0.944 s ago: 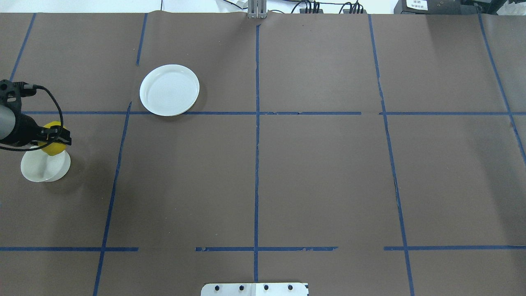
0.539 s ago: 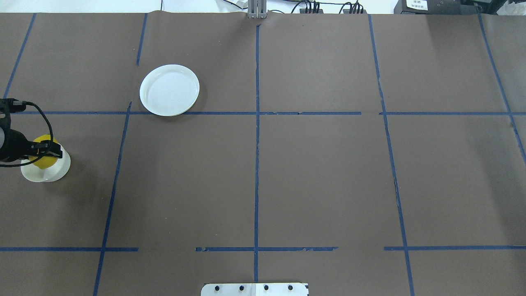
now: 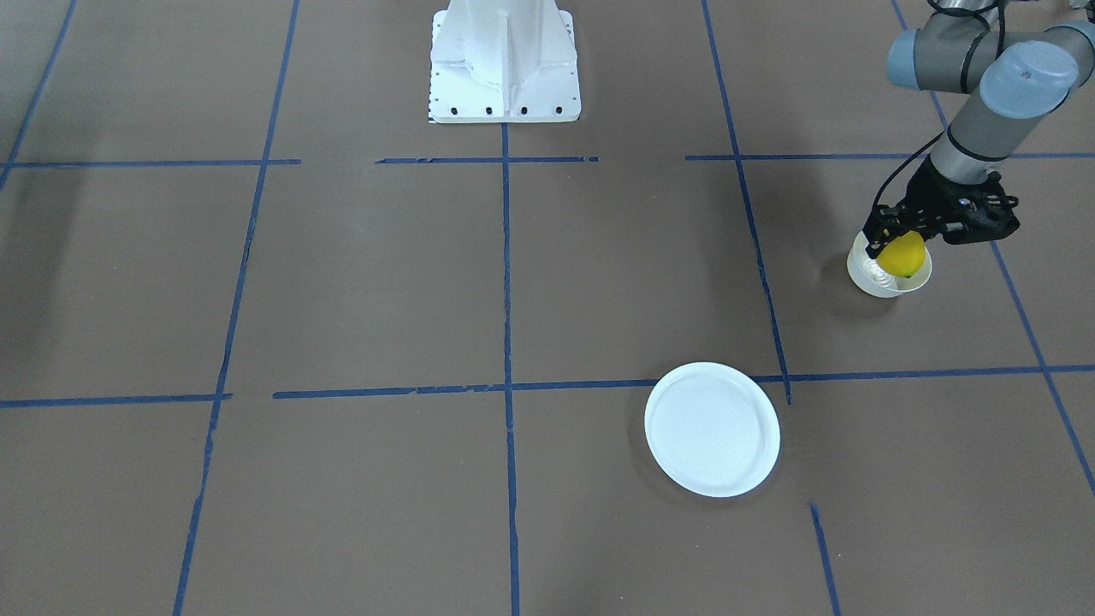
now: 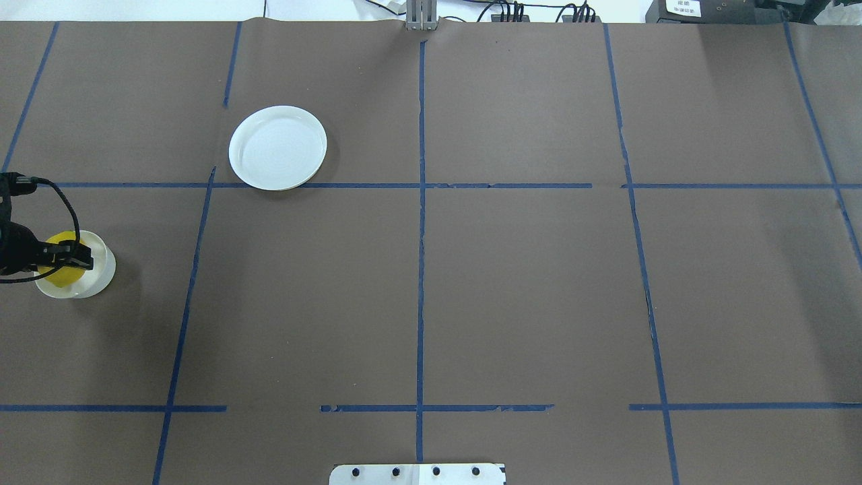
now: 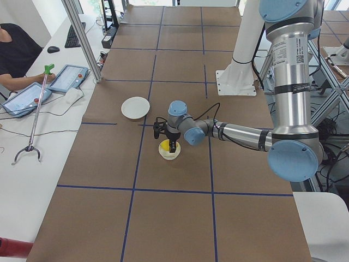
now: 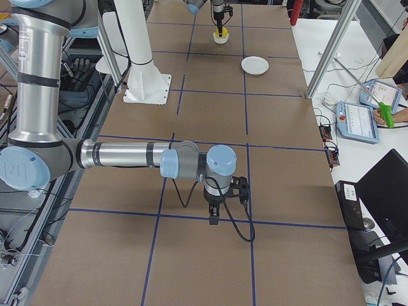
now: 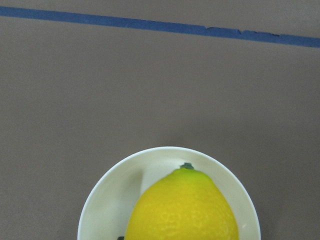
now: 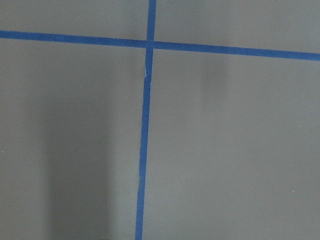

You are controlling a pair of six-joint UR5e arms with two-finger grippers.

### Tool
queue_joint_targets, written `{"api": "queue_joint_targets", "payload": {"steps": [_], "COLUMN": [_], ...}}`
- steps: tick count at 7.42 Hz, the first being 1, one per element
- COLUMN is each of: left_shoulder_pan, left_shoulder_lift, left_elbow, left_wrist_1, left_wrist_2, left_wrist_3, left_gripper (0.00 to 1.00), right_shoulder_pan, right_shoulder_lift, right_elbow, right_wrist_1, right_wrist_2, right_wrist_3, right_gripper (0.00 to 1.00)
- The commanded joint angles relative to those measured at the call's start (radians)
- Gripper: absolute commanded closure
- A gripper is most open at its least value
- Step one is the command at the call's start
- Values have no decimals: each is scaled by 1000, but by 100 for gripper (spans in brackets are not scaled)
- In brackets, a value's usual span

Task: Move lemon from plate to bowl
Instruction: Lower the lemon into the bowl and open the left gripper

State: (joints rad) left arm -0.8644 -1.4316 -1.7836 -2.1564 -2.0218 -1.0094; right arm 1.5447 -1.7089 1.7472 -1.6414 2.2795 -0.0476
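The yellow lemon [image 3: 905,255] is held in my left gripper [image 3: 898,241], which is shut on it, right over the small white bowl [image 3: 871,278]. In the overhead view the lemon [image 4: 57,275] sits within the bowl's rim [image 4: 97,273] at the far left, under the left gripper [image 4: 65,257]. The left wrist view shows the lemon [image 7: 182,210] with its green tip, just above the bowl [image 7: 112,195]. The white plate [image 4: 277,148] stands empty further away. My right gripper [image 6: 215,218] shows only in the exterior right view, and I cannot tell its state.
The table is covered in brown paper with blue tape lines [image 4: 421,202]. The robot's white base [image 3: 505,60] stands at the table's edge. Operators and tablets [image 5: 65,79] are on a side table beyond the plate.
My left gripper has moved left and toward the robot with the lemon, from the bowl's far edge to over its middle, and it sits lower.
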Motion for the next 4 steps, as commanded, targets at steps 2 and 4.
{"api": "queue_joint_targets", "payload": {"steps": [2,4], "left_shoulder_pan": [-2,-18], "left_shoulder_lift": [3,4], "left_elbow": [-5,-11], "left_wrist_1": [6,10], "left_wrist_2": [-6,-15], "left_wrist_3": [64,170], "left_gripper": [0,0], "right_shoulder_pan": [0,0], "right_shoulder_lift": [0,0], "right_elbow": [0,0], "right_wrist_1": [0,0], "right_wrist_2": [0,0], "right_wrist_3": [0,0], "right_gripper": [0,0]}}
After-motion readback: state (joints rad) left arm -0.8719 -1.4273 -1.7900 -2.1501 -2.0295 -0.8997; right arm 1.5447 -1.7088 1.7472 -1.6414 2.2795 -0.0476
